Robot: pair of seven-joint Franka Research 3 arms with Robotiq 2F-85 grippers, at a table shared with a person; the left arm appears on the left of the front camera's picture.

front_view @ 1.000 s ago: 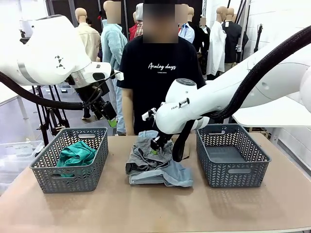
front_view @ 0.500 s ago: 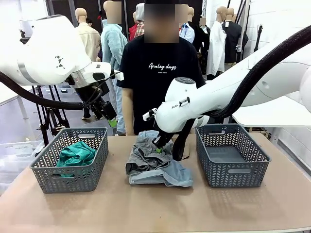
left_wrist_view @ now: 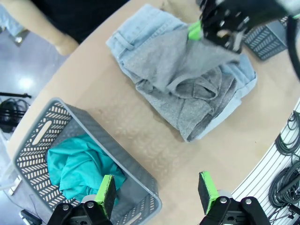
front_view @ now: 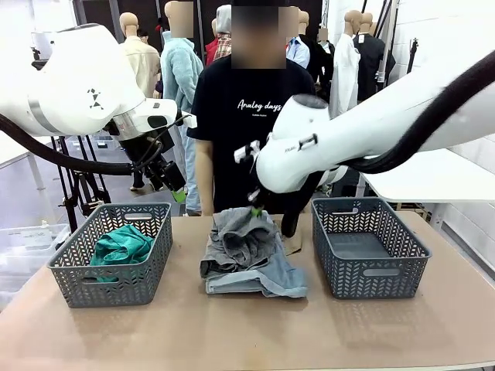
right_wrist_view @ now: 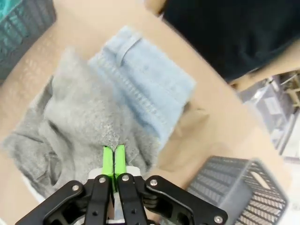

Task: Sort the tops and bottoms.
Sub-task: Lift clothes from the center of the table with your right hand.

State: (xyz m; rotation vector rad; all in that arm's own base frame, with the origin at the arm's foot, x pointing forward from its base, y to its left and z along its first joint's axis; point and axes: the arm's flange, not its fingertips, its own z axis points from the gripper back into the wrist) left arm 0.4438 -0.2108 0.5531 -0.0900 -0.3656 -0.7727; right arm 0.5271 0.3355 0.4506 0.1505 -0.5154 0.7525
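My right gripper (front_view: 254,212) is shut on a fold of the heather grey top (front_view: 241,234) and holds that part up above the pile at the table's middle. The right wrist view shows the green pads (right_wrist_view: 108,161) pressed together on the grey top (right_wrist_view: 70,126). Under it lie the light blue denim bottoms (front_view: 267,278), also in the wrist view as denim bottoms (right_wrist_view: 150,89). A tan top (right_wrist_view: 190,129) peeks out behind the pile. The teal top (front_view: 120,245) lies in the left basket (front_view: 116,282). My left gripper (left_wrist_view: 157,192) hangs open high above that basket, empty.
An empty grey basket (front_view: 370,274) stands right of the pile. A person in a black T-shirt (front_view: 251,116) stands at the far edge, just behind the clothes. The table's front half (front_view: 247,332) is bare.
My right gripper has shut on the grey top and risen, drawing the cloth up off the denim. The left arm has not moved.
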